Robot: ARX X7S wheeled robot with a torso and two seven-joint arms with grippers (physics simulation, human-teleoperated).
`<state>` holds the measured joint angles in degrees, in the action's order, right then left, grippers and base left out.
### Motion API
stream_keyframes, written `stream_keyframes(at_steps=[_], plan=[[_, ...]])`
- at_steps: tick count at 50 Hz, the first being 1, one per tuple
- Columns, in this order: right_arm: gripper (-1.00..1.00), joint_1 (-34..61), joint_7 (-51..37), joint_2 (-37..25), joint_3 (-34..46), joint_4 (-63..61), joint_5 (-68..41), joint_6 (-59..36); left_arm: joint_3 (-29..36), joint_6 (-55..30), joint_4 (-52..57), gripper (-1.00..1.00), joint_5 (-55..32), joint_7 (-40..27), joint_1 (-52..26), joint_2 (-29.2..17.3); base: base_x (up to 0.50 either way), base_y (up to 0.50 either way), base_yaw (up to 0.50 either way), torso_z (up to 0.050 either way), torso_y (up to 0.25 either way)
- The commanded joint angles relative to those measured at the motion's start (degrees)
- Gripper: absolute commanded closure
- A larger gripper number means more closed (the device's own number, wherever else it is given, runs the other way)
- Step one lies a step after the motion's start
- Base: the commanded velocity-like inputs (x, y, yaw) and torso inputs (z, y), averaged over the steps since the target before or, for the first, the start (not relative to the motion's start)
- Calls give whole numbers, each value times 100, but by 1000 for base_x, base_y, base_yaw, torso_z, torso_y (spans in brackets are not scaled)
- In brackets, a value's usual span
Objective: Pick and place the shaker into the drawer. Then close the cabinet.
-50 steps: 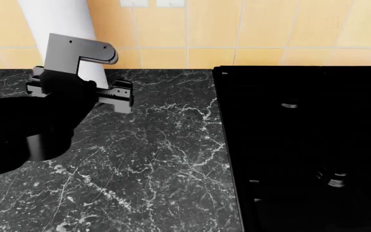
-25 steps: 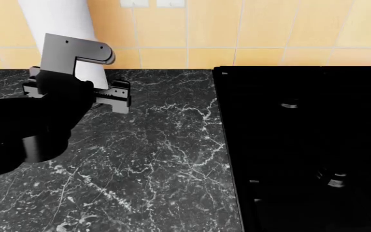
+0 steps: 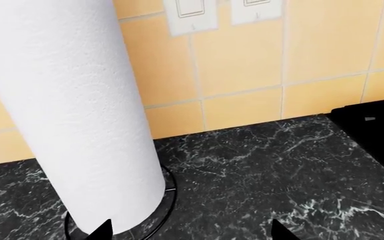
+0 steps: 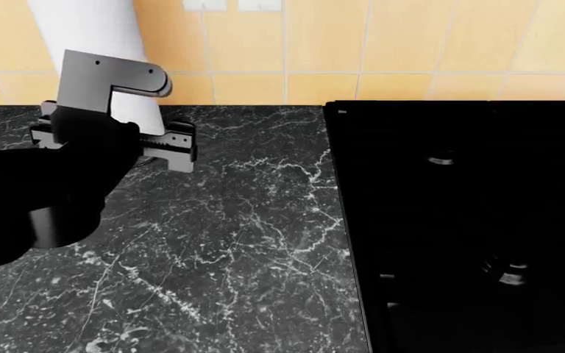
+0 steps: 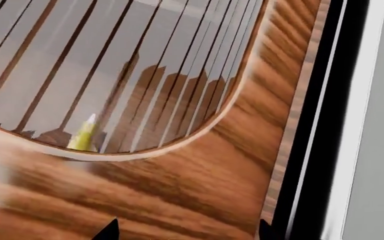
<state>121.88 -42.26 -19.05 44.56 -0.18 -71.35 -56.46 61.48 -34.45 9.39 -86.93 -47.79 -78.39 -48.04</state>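
Fingertips of the left gripper (image 3: 188, 231) stand spread and empty by the paper towel roll (image 3: 65, 110) on the marble counter (image 4: 224, 243), shaker unseen, so the search step continues; right gripper's fingers: cannot tell.

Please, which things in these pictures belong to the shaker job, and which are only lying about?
For the job: left tool, open; right tool, open. Shaker and drawer: not clearly seen.

Lying about: tall white paper roll on black ring base; flat black cooktop; black marble counter; small yellow-green pointed object.
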Motion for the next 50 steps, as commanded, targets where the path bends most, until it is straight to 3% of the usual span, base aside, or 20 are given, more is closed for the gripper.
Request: stream_keyframes(at_steps=[1,18,50], plan=[[-100,-576,-50,-25,809,2740,-325,-325,-7,52,8,-100,42,48,66,-43,0,0,-2,0,0],[-100,-513,-159,-140,721,2755,-352,-341,-28,38,43,-100,19,2,75,-72,5,0,-2,0,0],[-100,208,-2390,-765,-525,366,-2688,-1259,-48,-140,143,-100,-77,-223,-103,60,0,0,0,0,0]])
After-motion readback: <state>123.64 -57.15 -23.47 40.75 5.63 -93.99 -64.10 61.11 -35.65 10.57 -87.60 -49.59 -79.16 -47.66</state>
